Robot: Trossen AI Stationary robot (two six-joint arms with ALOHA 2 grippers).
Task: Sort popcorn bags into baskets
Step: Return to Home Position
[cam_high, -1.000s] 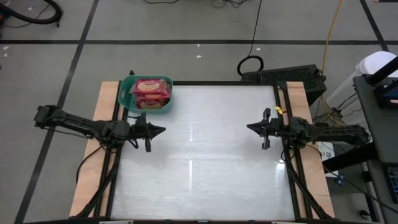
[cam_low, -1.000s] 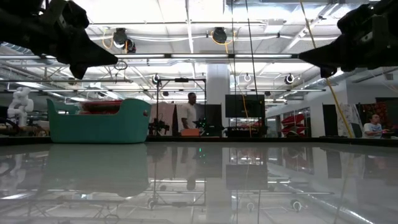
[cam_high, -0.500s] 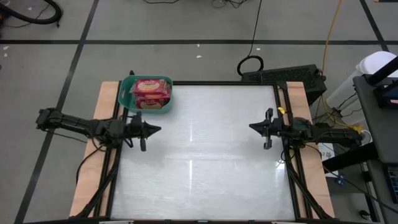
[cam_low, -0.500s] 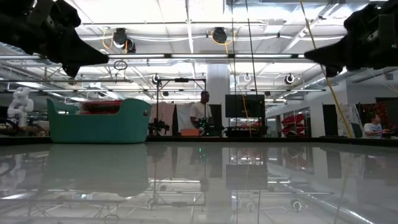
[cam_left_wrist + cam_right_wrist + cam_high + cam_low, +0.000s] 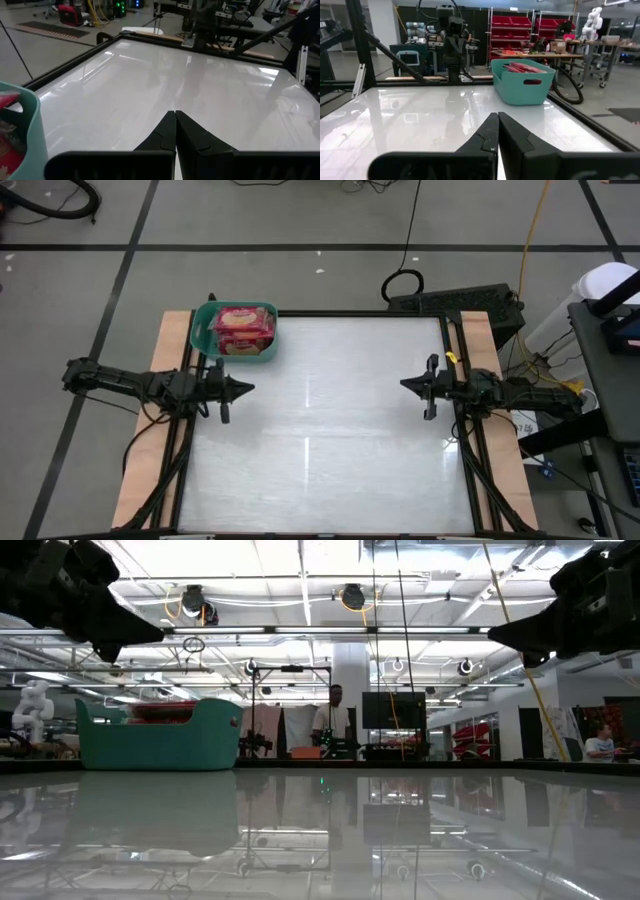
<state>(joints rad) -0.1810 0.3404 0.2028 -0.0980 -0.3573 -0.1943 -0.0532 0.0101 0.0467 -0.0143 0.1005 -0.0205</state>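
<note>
At the upper left of the high view, the teal basket (image 5: 199, 330) sat on the table's (image 5: 330, 430) corner with the red popcorn bags (image 5: 242, 326) piled inside it. Just below it, the left gripper (image 5: 243, 388) had its fingers pressed together, holding nothing. Far across, at the right edge, the right gripper (image 5: 404, 384) was pinched closed too, also empty.

the table top (image 5: 330, 420) is glossy white and mirror-smooth, the basket (image 5: 240, 354) is smooth teal plastic, and pale wood boards (image 5: 168, 340) edge the sides
</note>
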